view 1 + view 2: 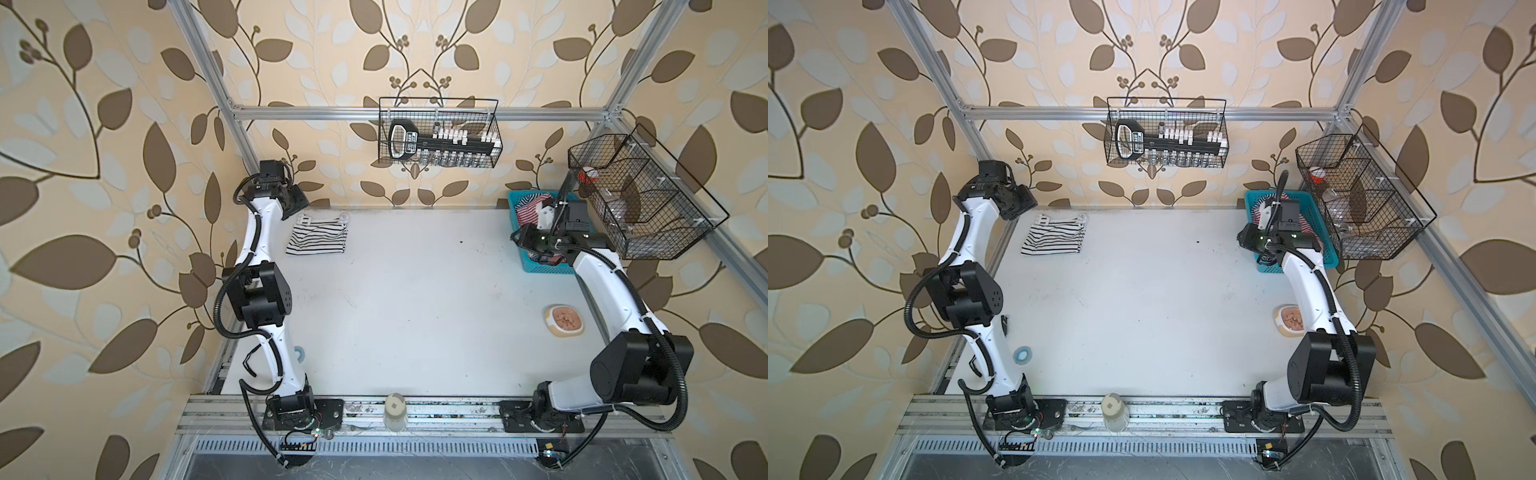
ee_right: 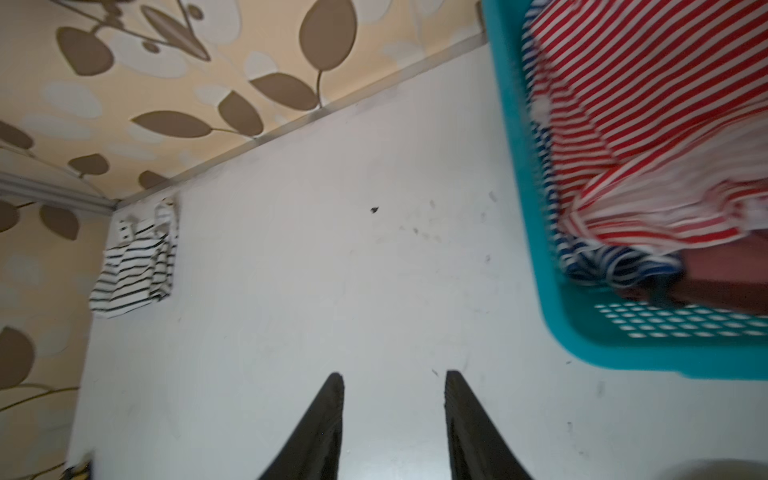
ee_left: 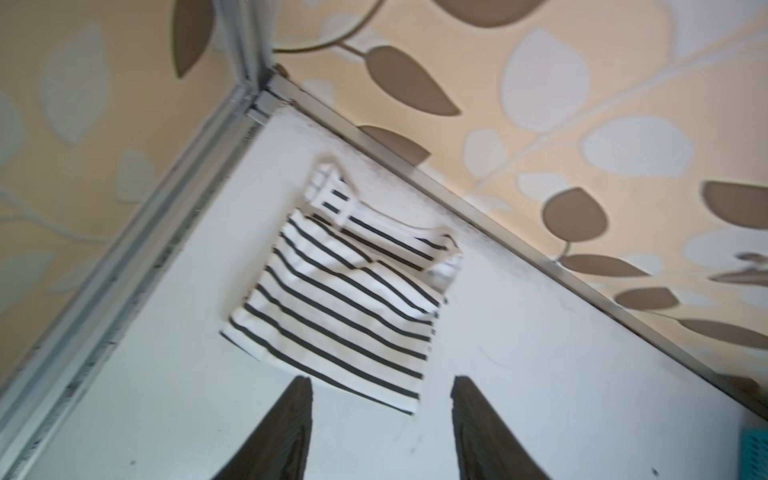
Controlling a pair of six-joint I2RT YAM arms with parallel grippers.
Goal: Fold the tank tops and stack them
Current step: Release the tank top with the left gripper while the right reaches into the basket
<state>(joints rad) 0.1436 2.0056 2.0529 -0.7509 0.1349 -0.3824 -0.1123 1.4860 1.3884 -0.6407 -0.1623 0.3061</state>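
the limp red-striped top (image 2: 648, 124), heaped in the basket (image 2: 623, 353) at upper right, is best pinched at a raised fold; both the left gripper (image 3: 381, 399) and the right gripper (image 2: 394, 395) are seen parted and empty.

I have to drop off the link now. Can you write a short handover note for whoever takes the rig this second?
Left gripper: open, empty, above the folded black-striped tank top at the table's far left corner.
Right gripper: open, empty, over bare table beside the teal basket.
Red-striped tank top: crumpled in the basket, over a blue-striped garment.
Done: black-striped top folded and placed.
Left: pull out the red-striped top, fold it, stack it on the black-striped one.
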